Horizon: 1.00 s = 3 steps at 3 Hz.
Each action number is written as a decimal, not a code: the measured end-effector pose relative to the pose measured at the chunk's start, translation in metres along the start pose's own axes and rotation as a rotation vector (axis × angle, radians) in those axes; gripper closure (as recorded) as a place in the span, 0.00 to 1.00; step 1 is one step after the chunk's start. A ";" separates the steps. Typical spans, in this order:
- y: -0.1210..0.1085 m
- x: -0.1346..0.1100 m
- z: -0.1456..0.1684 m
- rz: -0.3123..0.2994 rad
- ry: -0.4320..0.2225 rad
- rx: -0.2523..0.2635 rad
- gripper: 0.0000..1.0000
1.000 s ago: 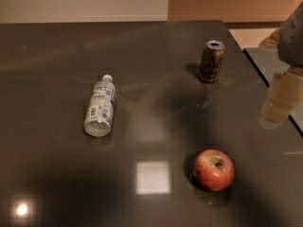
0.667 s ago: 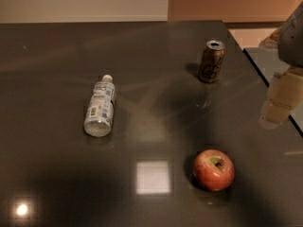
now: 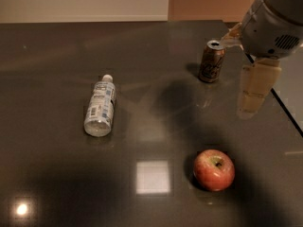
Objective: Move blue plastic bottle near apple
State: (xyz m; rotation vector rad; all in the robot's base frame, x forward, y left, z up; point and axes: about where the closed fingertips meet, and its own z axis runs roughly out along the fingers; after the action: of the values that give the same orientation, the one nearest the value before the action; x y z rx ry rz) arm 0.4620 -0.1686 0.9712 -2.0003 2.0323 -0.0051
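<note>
The blue plastic bottle (image 3: pixel 100 107) lies on its side on the dark table (image 3: pixel 57 174), left of centre, with its white cap pointing away from me. The apple (image 3: pixel 214 169) is red with yellowish patches and sits near the front right. My gripper (image 3: pixel 251 102) hangs above the table's right side. It is above and right of the apple and far right of the bottle. It holds nothing that I can see.
A brown soda can (image 3: pixel 211 61) stands upright at the back right, just left of the gripper. The table's right edge (image 3: pixel 284 109) runs diagonally just behind the gripper. A pale wall lies beyond the far edge.
The arm and gripper have moved left and slightly further over the table. The bottle, apple and can have not moved.
</note>
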 end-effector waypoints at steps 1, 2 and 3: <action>-0.014 -0.041 0.014 -0.193 -0.067 -0.040 0.00; -0.029 -0.082 0.026 -0.393 -0.130 -0.062 0.00; -0.041 -0.120 0.039 -0.601 -0.174 -0.078 0.00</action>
State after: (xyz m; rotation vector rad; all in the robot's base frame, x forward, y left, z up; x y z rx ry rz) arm 0.5094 -0.0447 0.9663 -2.4827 1.2862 0.1190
